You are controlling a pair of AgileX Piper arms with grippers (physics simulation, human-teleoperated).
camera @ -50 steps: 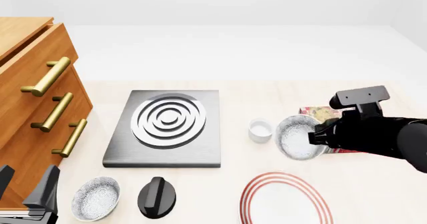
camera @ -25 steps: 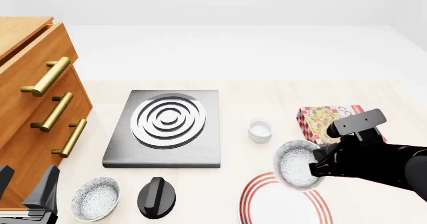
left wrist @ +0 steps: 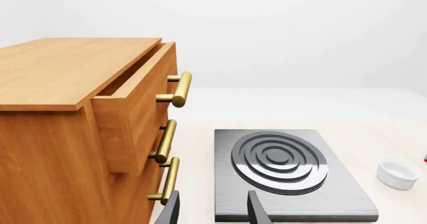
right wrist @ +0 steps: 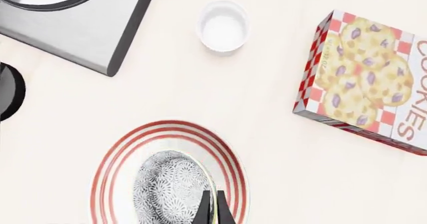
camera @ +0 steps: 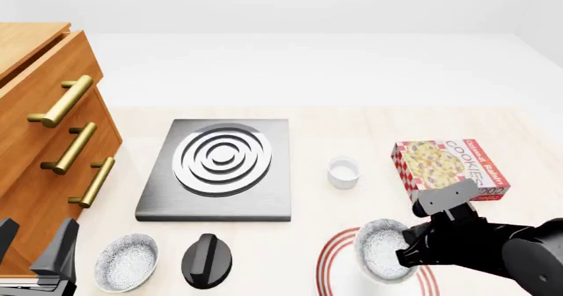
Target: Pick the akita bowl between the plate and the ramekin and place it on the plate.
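The speckled akita bowl (camera: 383,250) is over the red-ringed plate (camera: 331,259) near the table's front edge, tilted, with my right gripper (camera: 408,252) shut on its right rim. Whether the bowl touches the plate is unclear. In the right wrist view the bowl (right wrist: 165,188) lies inside the plate's rings (right wrist: 110,168), and the thin fingers (right wrist: 214,207) pinch its rim. The small white ramekin (camera: 343,172) (right wrist: 223,25) stands behind the plate. My left gripper (camera: 33,244) (left wrist: 213,211) hangs open and empty at the front left, beside the drawers.
A second speckled bowl (camera: 126,262) and a black knob (camera: 207,260) lie front left. The grey burner (camera: 220,167) sits mid-table. A cookie box (camera: 449,167) lies behind the plate on the right. A wooden drawer cabinet (camera: 44,131) fills the left side.
My right gripper has carried the bowl from beside the ramekin toward the front edge and down over the plate, uncovering the cookie box. The left arm has not moved.
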